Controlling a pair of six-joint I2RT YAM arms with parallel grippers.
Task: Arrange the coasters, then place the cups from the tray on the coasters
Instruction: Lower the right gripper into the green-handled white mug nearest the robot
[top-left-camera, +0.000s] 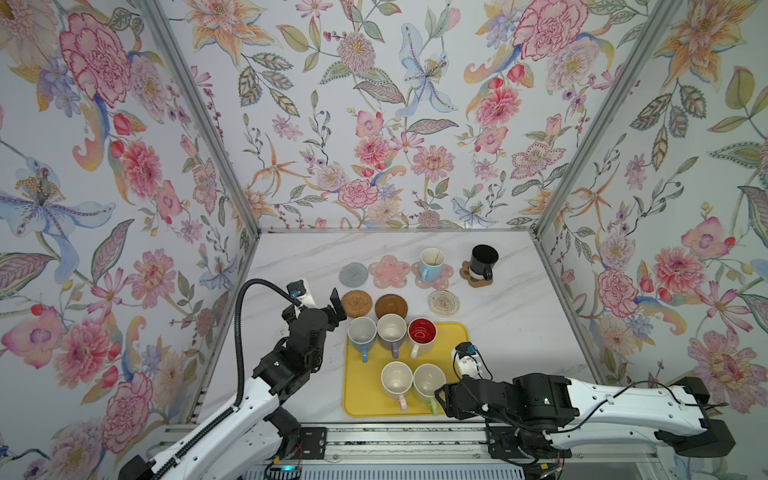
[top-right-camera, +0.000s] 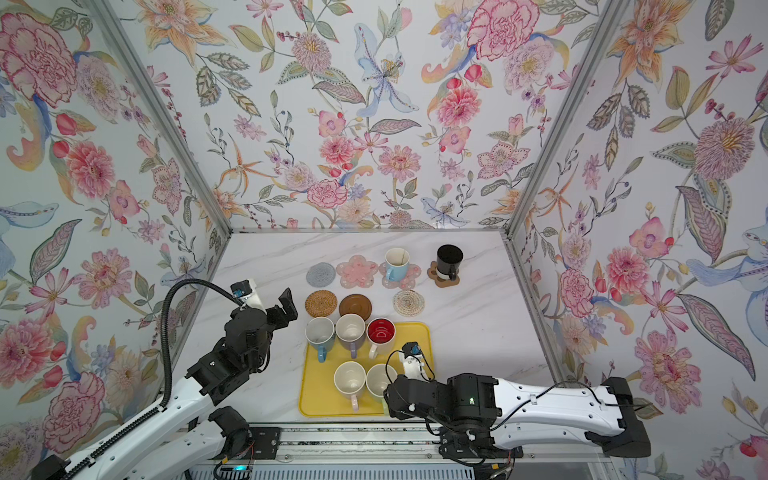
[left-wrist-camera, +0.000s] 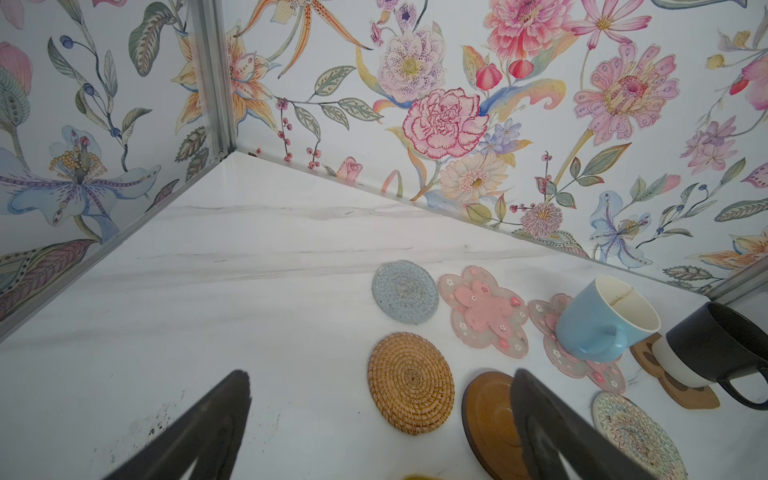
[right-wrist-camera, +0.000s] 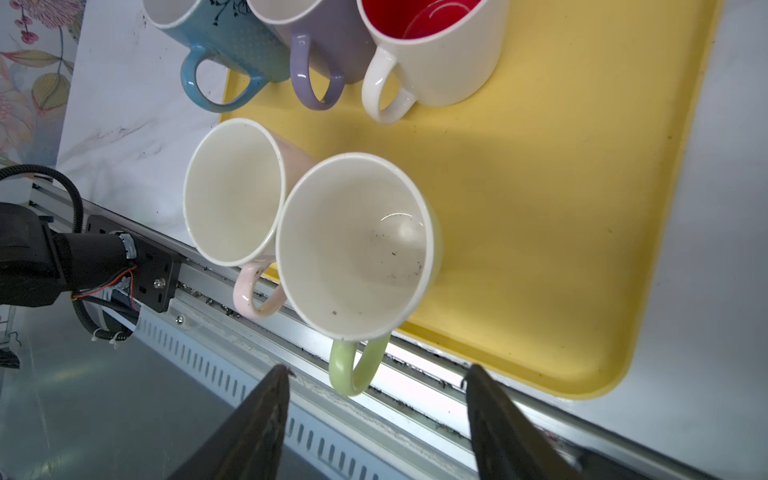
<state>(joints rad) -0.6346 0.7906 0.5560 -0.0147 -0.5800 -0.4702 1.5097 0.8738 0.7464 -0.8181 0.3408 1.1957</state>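
On the yellow tray (top-left-camera: 453, 357) stand a blue cup (top-left-camera: 361, 332), a lilac cup (top-left-camera: 391, 328), a red-lined white cup (top-left-camera: 422, 332), a pale pink cup (top-left-camera: 397, 379) and a pale green cup (right-wrist-camera: 357, 245). My right gripper (right-wrist-camera: 377, 370) is open at the tray's near edge, its fingers either side of the green handle (right-wrist-camera: 357, 370) without touching it. A second blue cup (top-left-camera: 431, 262) sits on a pink flower coaster (top-left-camera: 442, 282), a black cup (top-left-camera: 484, 259) on the paw coaster (top-left-camera: 467, 272). My left gripper (left-wrist-camera: 382, 374) hangs open and empty near the rattan coaster (left-wrist-camera: 409, 382).
Bare coasters lie behind the tray: grey-blue knit (top-left-camera: 353, 274), pink flower (top-left-camera: 388, 271), dark wooden disc (top-left-camera: 391, 306), cream rope spiral (top-left-camera: 443, 302). Floral walls close in the table on three sides. A metal rail (top-left-camera: 395, 440) runs along the front edge.
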